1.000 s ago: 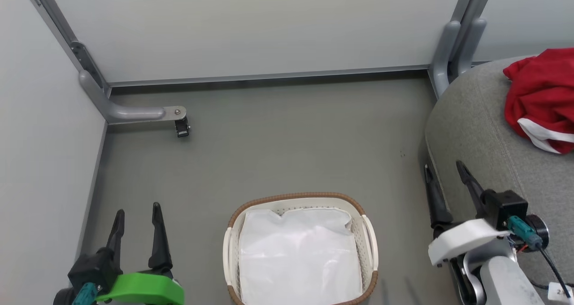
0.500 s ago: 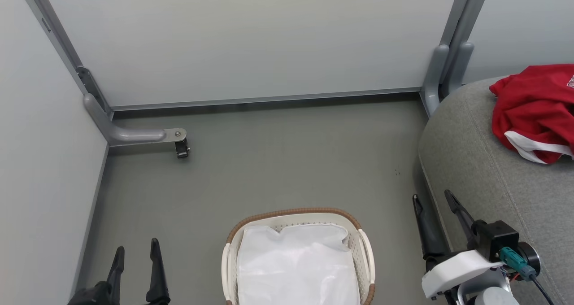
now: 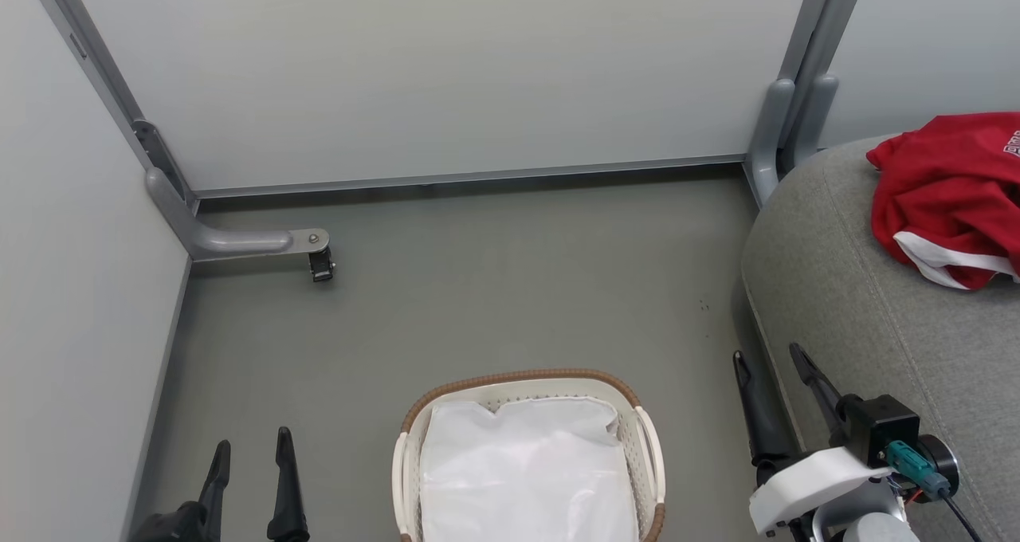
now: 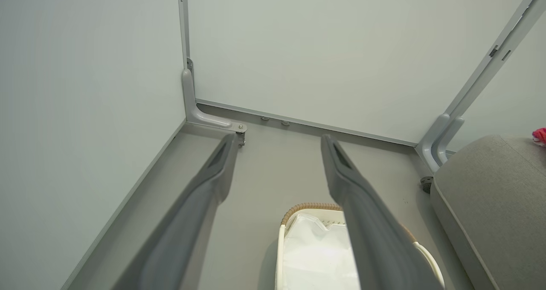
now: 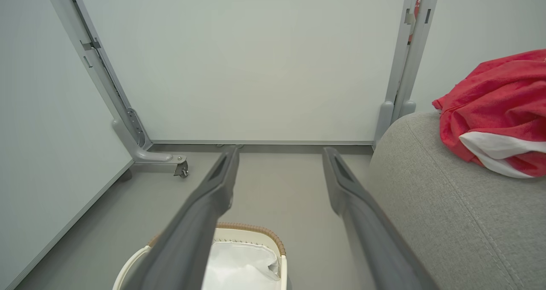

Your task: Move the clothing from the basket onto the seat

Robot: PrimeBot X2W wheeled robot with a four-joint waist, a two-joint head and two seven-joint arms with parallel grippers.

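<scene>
Red clothing [image 3: 940, 183] heaped on grey seat [image 3: 845, 303], white hem toward robot, basket [image 3: 522, 377] handles left-right, both jaws apart.

Legible text: none. White printed mark [image 3: 1014, 143] on red garment [image 3: 940, 183], beyond and right of right gripper [image 3: 766, 353]: cut off, unreadable.

A grey floor [image 3: 494, 287] is enclosed by pale partition panels [image 3: 446, 72] set in grey metal posts [image 3: 801, 72]. From the left corner, a curved metal foot [image 3: 231, 243] is extended across the floor, with a small black caster [image 3: 321, 265] fitted under its tip. A white sheet [image 3: 526, 478] is seen lying slightly creased at the head view's lower edge.
</scene>
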